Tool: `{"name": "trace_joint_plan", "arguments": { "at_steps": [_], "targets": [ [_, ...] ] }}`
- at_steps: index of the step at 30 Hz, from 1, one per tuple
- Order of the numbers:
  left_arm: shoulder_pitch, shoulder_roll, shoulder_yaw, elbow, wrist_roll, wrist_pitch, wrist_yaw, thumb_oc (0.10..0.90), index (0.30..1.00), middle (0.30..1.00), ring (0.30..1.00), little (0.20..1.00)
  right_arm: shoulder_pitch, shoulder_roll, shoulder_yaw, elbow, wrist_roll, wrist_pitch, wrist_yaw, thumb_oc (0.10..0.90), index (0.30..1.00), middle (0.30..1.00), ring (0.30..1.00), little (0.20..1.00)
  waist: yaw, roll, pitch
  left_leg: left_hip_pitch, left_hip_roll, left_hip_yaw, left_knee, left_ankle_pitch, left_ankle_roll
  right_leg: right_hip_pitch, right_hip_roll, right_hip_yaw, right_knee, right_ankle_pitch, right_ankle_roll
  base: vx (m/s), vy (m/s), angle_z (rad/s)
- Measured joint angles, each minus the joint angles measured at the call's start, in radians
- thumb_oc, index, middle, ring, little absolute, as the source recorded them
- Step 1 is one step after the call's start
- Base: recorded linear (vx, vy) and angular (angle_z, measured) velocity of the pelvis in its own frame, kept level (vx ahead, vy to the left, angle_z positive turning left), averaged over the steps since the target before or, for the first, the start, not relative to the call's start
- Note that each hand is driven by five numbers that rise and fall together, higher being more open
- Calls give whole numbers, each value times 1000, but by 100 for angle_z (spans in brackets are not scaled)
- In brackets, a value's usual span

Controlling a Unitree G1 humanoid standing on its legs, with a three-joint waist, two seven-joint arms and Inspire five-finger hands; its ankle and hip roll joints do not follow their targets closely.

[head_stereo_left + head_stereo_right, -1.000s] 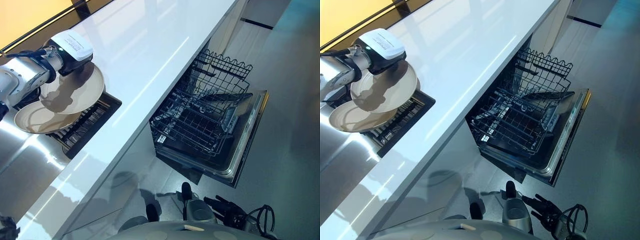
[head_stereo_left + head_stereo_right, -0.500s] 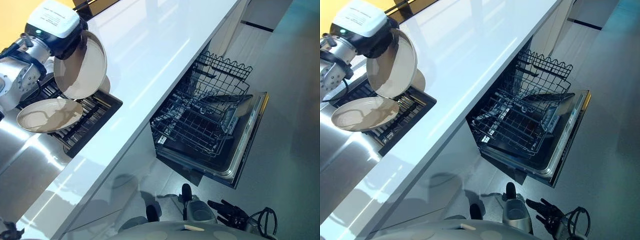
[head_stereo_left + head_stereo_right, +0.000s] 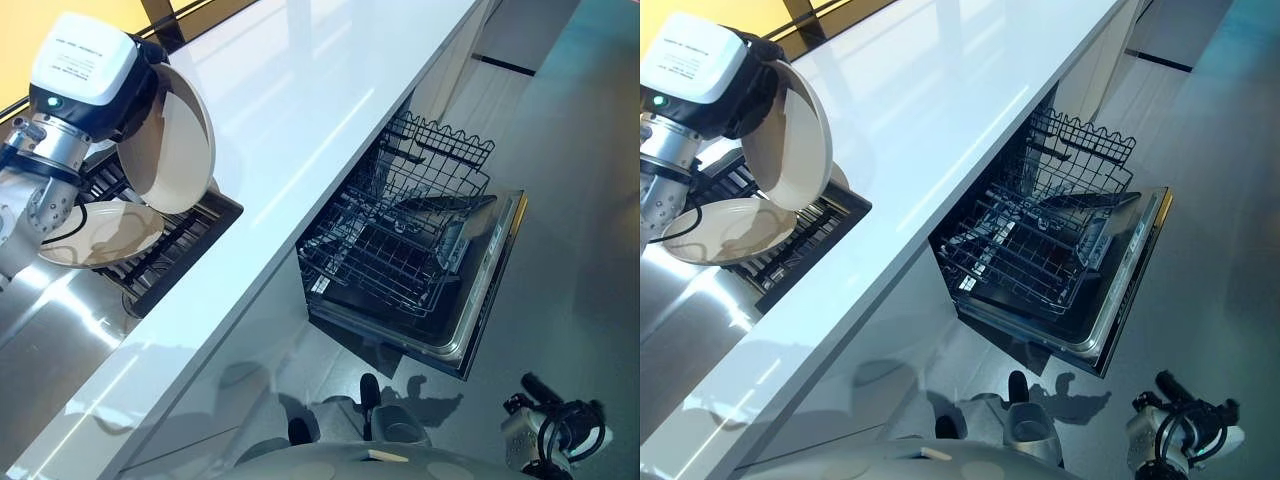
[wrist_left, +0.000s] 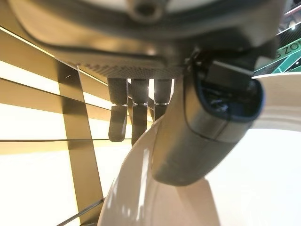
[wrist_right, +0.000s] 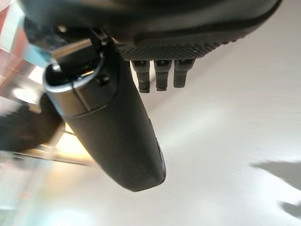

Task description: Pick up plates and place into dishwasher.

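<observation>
Plates: one (image 3: 172, 135) pinched in left hand (image 4: 202, 127), one (image 3: 95, 232) on rack (image 3: 185, 225)

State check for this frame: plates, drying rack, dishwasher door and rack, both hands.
Held plate: lifted, tilted near upright, pinched at its rim by the left hand.
Second plate: lying on the drying rack.
Dishwasher door: open.
Lower rack: pulled out.
Right hand: fingers straight, holding nothing.
</observation>
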Motion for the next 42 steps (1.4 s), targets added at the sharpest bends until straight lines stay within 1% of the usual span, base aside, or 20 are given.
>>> {"name": "trace_joint_plan", "arguments": {
  "at_steps": [1,2,3,6,8,10,12,16,18,20,24,28,30,32,35,36,39,41,42],
  "targets": [
    [11,0,10,-13,0,4,1,100,300,300,300,200,1,-4,-7,-49,-35,-1,-30,800,900,900,900,900,-1,2,-2,0,0,-3,0,0,0,2,0,0,-3,0,0,-18,-54,12],
    [13,-1,15,-21,0,5,9,100,300,300,300,200,-3,-14,-8,-78,-83,-16,-50,800,900,900,900,900,-2,2,-4,0,2,-12,0,1,-2,5,1,0,-4,0,0,-13,-63,10],
    [25,-7,38,-33,0,5,13,100,300,300,300,200,-7,-26,-10,-128,-120,-16,-63,800,900,900,900,900,0,4,-5,0,2,-20,0,2,-2,6,1,0,-6,0,0,-17,-88,10],
    [46,-31,90,-58,0,8,22,100,300,300,300,200,-6,-68,-10,-271,-235,-18,-68,800,900,900,900,900,0,10,-10,-1,4,-36,0,4,-5,17,3,-1,-18,0,0,-23,-83,13],
    [82,-58,135,-73,-1,15,39,100,300,300,300,200,-11,-111,-1,-382,-342,-27,-61,800,900,900,900,900,3,22,-18,-2,8,-43,0,5,-7,21,5,-1,-23,0,0,-40,-82,10],
    [116,-67,167,-92,-1,17,51,100,300,300,300,200,-21,-159,21,-469,-416,-36,-39,800,900,900,900,900,2,27,-21,-1,11,-54,0,7,-10,34,7,-3,-36,0,-1,-49,-74,17],
    [118,-79,167,-100,-1,20,68,100,300,300,300,200,-36,-206,41,-524,-491,-69,-9,800,900,900,900,900,8,30,-24,1,14,-69,0,10,-15,41,9,-4,-40,0,-1,-46,-67,20],
    [118,-89,170,-101,-1,19,111,100,300,300,300,200,-87,-246,98,-605,-555,-98,64,800,900,900,900,900,25,31,-24,-2,16,-92,0,19,-21,46,11,-19,-40,0,-2,-49,-54,15],
    [118,-113,182,-105,-1,17,140,100,300,300,300,200,-101,-272,138,-657,-574,-99,105,800,900,900,900,900,36,32,-25,-5,17,-101,0,23,-23,48,11,-27,-41,0,-2,-48,-46,16],
    [118,-134,198,-112,0,13,167,100,300,300,300,200,-125,-280,172,-694,-593,-116,148,800,900,900,900,900,46,32,-25,-8,16,-109,0,28,-24,48,10,-29,-41,0,-2,-53,-40,13],
    [118,-152,208,-148,10,4,227,100,300,300,300,200,-184,-281,230,-748,-584,-132,267,800,900,900,900,900,62,33,-25,-17,15,-132,0,37,-25,51,6,-52,-41,0,-2,-42,-31,17],
    [118,-164,215,-192,13,-4,274,100,300,300,300,200,-220,-281,271,-798,-548,-132,360,800,900,900,900,900,85,33,-25,-22,15,-141,0,43,-25,51,3,-54,-41,0,-2,-35,-20,9],
    [118,-166,217,-215,14,-7,299,100,300,300,300,200,-239,-281,282,-811,-510,-132,401,800,900,900,900,900,91,33,-26,-24,14,-145,0,44,-25,51,2,-55,-41,0,-2,-21,-20,6],
    [118,-182,241,-229,32,-24,312,100,300,300,300,200,-267,-281,304,-813,-467,-129,437,800,900,900,900,900,97,33,-26,-25,15,-146,0,45,-26,51,2,-56,-41,0,-2,-7,-9,2],
    [118,-199,262,-280,51,-27,340,100,300,300,300,200,-282,-281,332,-848,-384,-108,498,800,900,900,900,900,102,33,-26,-26,15,-149,0,46,-28,52,3,-62,-41,0,-2,-5,-11,3],
    [116,-200,262,-306,53,-30,343,100,300,300,300,200,-295,-280,352,-865,-335,-87,530,800,900,900,900,900,103,33,-26,-26,15,-155,0,47,-29,54,3,-68,-41,0,-2,-6,-15,7],
    [111,-206,262,-332,53,-42,343,100,300,300,300,200,-324,-279,388,-874,-266,-46,590,800,900,900,900,900,101,33,-26,-25,15,-156,0,49,-29,58,3,-75,-41,0,-2,-2,-12,8],
    [92,-236,261,-334,53,-45,343,100,300,300,300,200,-358,-274,427,-875,-218,-7,629,800,900,900,900,900,103,33,-26,-24,16,-159,0,51,-30,61,3,-79,-41,0,-2,-1,-9,6],
    [88,-242,261,-334,53,-44,343,100,300,300,300,200,-367,-274,436,-875,-204,3,638,800,900,900,900,900,103,33,-26,-24,16,-159,0,52,-31,62,3,-79,-41,0,-2,1,-8,5]
  ]
}}
